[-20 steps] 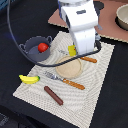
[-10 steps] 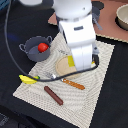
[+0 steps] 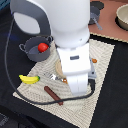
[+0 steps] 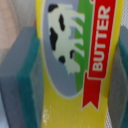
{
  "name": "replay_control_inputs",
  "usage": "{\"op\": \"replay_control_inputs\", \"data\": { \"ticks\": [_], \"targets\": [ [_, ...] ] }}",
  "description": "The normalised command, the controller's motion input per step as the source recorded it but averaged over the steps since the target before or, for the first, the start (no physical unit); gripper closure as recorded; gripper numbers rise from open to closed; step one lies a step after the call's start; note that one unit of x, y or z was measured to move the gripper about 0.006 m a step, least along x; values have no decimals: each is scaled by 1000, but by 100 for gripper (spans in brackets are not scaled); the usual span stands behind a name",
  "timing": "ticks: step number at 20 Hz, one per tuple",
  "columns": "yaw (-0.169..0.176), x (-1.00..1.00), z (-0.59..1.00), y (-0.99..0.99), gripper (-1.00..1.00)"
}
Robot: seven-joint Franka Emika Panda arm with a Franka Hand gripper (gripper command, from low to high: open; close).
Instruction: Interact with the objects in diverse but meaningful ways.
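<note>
Yellow rectangular packet (image 4: pixel 75 65), marked BUTTER with a cow, lies between the gripper's (image 4: pixel 75 75) teal-padded fingers (image 4: pixel 27 80), whose contact cannot be told, while banana (image 3: pixel 29 79), sausage (image 3: pixel 53 95) and potted tomato (image 3: pixel 43 47) crowd the mat (image 3: pixel 102 70).

A dark, near-black tabletop (image 3: pixel 117 85) fills most of the exterior view, with a pale beige woven placemat (image 3: pixel 102 60) laid across it at an angle, its ribbed weave catching soft, even light. Beyond the mat, toward the exterior view's upper right, a reddish-brown surface (image 3: pixel 107 22) begins, carrying a round cream-coloured bowl (image 3: pixel 122 15) cut off by the frame's edge. At the upper left corner a strip of teal-green material (image 3: pixel 4 5) shows. No walls, floor or windows can be made out from either view
</note>
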Motion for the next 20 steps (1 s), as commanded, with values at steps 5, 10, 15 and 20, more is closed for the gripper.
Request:
{"op": "replay_control_inputs", "data": {
  "ticks": [5,10,15,20],
  "targets": [
    [-2,379,-73,-139,100],
    [-33,586,0,-193,100],
    [-104,809,137,-405,100],
    [-95,806,259,-410,100]
  ]
}}
